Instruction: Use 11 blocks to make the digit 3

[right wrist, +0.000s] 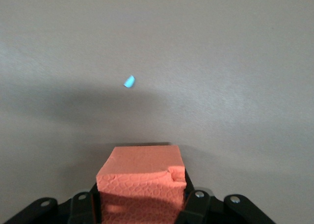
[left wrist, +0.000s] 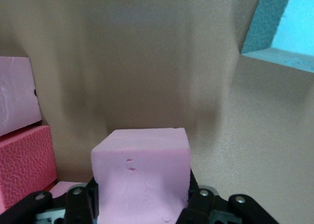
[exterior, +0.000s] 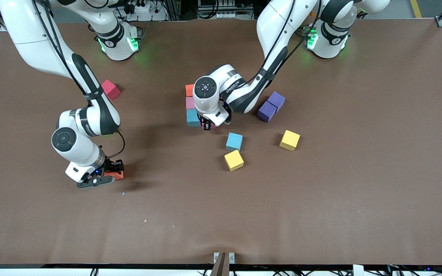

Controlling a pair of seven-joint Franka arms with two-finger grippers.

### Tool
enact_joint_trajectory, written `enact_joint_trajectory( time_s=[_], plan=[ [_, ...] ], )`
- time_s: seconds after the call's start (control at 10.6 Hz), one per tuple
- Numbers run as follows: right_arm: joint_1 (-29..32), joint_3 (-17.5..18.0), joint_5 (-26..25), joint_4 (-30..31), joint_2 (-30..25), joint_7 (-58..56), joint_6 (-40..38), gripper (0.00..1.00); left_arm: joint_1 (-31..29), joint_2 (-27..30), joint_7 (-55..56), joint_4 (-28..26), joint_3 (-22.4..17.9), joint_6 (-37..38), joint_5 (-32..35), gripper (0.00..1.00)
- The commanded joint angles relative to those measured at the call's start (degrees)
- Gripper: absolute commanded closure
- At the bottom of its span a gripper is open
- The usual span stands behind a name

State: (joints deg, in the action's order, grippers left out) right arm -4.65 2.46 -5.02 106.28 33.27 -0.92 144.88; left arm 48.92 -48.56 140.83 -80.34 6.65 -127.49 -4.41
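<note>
The left gripper (exterior: 206, 125) pinches a pink foam cube (left wrist: 141, 177), seemingly placing it beside the started figure mid-table, while the right gripper (exterior: 104, 177) clamps an orange foam cube (right wrist: 141, 180) to carry next.

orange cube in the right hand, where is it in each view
Front view: the orange cube sits low toward the right arm's end of the table, between the fingers of the right hand.
Right wrist view: it fills the bottom centre, clamped between the fingers.
Left wrist view: not in it; that one shows a pink cube in the left hand.
Shared landmark: the brown table, also in the right wrist view.
</note>
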Motion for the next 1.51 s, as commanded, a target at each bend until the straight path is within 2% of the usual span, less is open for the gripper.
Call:
enact_joint_trajectory(
  time_s=[0.0,0.57,0.66,0.76,0.85,1.04,1.42],
  plan=[
    [-1.1,0.4,3.3,-0.7,-0.8,0.2,-1.0,0.84,1.2,0.0,0.7,0.1,-0.5,-0.7,-1.7,1.0],
    [-4.8,1.8,4.5,-2.5,-1.4,6.3,-5.7,0.84,1.3,-0.2,1.4,0.1,-0.5,-0.9,-1.6,1.0],
    [-4.9,2.5,4.5,-2.8,-1.3,7.2,-5.7,0.83,1.2,-0.2,1.4,0.1,-0.5,-1.0,-1.4,0.86],
    [-5.5,3.0,4.5,-2.9,-1.0,9.5,-5.6,0.83,1.3,-0.3,1.3,0.1,-0.5,-1.0,-1.0,0.38],
    [-6.4,3.1,4.4,-3.0,-1.1,11.3,-5.7,0.83,1.2,-0.3,1.2,0.1,-0.5,-1.0,-0.8,0.12],
    [-8.4,3.1,4.1,-3.0,-0.9,12.2,-5.9,0.83,1.3,-0.3,0.9,0.0,-0.6,-1.0,-0.7,0.0],
    [-13.2,3.2,3.5,-3.1,-0.7,16.7,-5.8,0.83,1.1,0.7,0.4,0.0,-0.6,-0.9,0.2,0.0]
  ],
)
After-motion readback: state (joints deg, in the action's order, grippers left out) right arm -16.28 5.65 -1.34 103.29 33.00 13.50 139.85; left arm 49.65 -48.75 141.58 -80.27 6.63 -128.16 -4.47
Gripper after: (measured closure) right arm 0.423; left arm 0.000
